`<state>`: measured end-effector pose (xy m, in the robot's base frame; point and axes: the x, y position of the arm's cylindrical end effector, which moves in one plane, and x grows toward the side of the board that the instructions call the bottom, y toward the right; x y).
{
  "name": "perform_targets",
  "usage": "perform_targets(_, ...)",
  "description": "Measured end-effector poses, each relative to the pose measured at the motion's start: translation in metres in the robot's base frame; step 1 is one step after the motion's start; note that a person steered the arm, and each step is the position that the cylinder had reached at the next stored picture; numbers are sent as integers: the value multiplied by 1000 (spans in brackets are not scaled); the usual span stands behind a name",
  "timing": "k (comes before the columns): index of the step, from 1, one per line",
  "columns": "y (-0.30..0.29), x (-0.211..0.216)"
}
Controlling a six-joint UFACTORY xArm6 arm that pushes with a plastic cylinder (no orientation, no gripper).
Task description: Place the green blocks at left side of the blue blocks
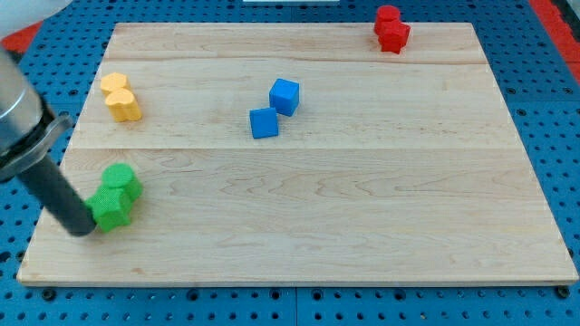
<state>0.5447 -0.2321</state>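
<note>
Two green blocks sit touching near the board's lower left: one (120, 181) above, one (112, 208) below. Two blue cubes lie near the middle of the board, one (285, 96) upper right and one (264, 122) lower left of it, almost touching. My tip (83, 227) rests on the board just left of and below the lower green block, touching or nearly touching its left side. The rod slants up to the view's left.
Two yellow blocks (120, 97) sit together at the upper left. Two red blocks (391, 28) sit together at the top edge, right of centre. The wooden board (362, 208) lies on a blue pegboard table (544, 136).
</note>
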Motion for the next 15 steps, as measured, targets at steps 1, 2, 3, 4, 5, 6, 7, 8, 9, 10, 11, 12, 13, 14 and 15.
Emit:
perform_targets(1, 5, -40)
perform_targets(2, 27, -56)
perform_targets(3, 23, -48)
perform_targets(4, -10, -10)
perform_targets(5, 40, 18)
perform_targets(6, 80, 3)
perform_targets(7, 65, -27)
perform_targets(8, 42, -41)
perform_targets(9, 52, -65)
perform_targets(10, 69, -86)
perform_targets(11, -19, -67)
perform_targets(12, -26, -94)
perform_targets(13, 35, -108)
perform_targets(14, 101, -146)
perform_targets(15, 125, -153)
